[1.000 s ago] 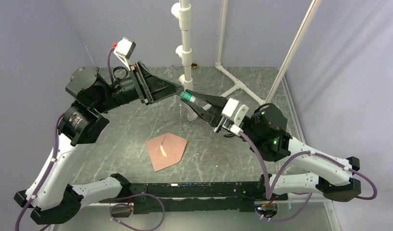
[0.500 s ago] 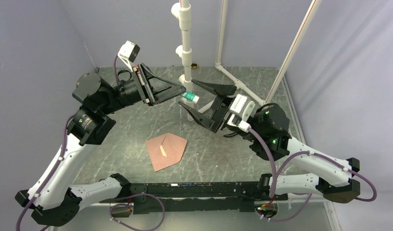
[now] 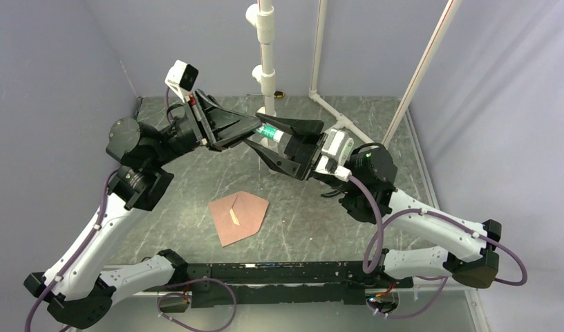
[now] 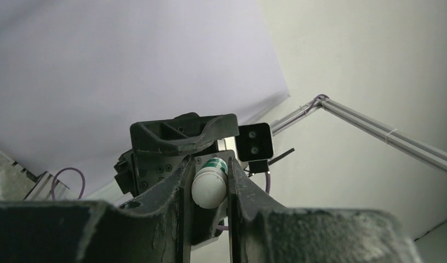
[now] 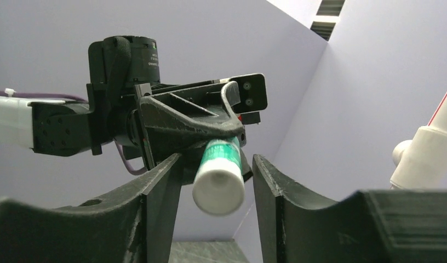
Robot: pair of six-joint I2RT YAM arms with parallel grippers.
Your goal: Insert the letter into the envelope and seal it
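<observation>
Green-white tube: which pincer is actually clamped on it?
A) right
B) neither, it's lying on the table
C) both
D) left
D: the left pincer has its fingers pressed against both sides of the tube, while the right pincer straddles it with gaps.

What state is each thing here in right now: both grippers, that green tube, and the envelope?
Left gripper: shut on the glue stick, holding it up in the air.
Right gripper: open, one finger on each side of the glue stick's white end, with gaps.
Glue stick: off the table; whether its cap is on, I cannot tell.
Envelope: flat on the table, untouched; its flap looks unsealed.
</observation>
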